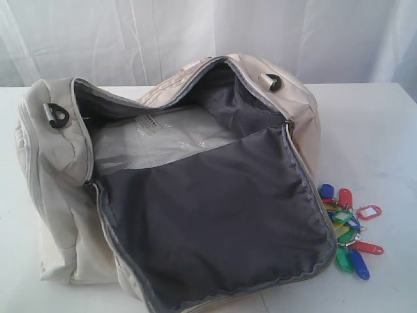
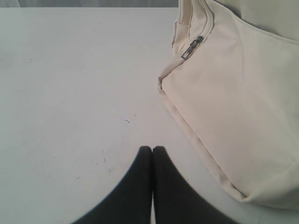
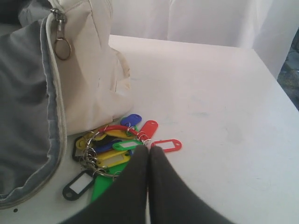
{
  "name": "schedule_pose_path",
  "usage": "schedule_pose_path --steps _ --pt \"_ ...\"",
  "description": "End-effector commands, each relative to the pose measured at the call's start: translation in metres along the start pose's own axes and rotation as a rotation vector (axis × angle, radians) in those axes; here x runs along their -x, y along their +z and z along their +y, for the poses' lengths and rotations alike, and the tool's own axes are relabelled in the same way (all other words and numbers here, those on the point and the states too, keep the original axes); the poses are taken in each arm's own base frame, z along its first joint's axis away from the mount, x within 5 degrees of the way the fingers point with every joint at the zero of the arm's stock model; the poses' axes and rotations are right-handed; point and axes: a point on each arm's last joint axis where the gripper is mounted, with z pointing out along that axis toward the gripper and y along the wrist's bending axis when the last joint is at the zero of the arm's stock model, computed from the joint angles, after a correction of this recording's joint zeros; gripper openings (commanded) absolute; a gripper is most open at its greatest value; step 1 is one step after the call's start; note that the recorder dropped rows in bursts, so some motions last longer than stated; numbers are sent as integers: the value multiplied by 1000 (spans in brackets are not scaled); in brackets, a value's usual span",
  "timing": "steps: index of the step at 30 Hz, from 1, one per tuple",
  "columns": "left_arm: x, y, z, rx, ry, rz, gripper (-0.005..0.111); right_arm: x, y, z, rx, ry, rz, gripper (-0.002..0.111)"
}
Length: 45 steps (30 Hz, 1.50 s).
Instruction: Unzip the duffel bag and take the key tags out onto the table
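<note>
White table, a few dark specks on it, pale curtain hanging behind. Far left, the left gripper is low over bare tabletop, fingers pressed together, empty, near the bag's end. Mid-table, one duffel bag, unzipped, flap thrown open, grey lining showing (two black strap rings visible). Just right, one bunch of key tags lies on the table against the bag. The right gripper hovers short of them, fingers together, gripping nothing visible.
</note>
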Motion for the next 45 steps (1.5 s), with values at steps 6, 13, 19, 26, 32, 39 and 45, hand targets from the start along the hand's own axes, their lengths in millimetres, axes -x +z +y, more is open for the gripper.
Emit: schedule_pose_path --steps 6,13,19,26,32,39,45 --pt "0 0 -1 -10 -9 -9 0 -2 0 -6 -105 36 2 0" --pt "0 0 -1 -10 -9 -9 0 -2 0 -8 -142 46 2 0" --pt "0 0 -1 -10 -9 -9 0 -2 0 -8 -142 46 2 0" --pt "0 0 -1 -10 -9 -9 0 -2 0 -8 -144 40 5 0" --pt "0 0 -1 -10 -9 -9 0 -2 0 -8 -144 40 5 0" --pt "0 0 -1 -10 -9 -9 0 -2 0 -8 -144 40 5 0" --pt "0 0 -1 -10 -9 -9 0 -2 0 -8 -144 40 5 0"
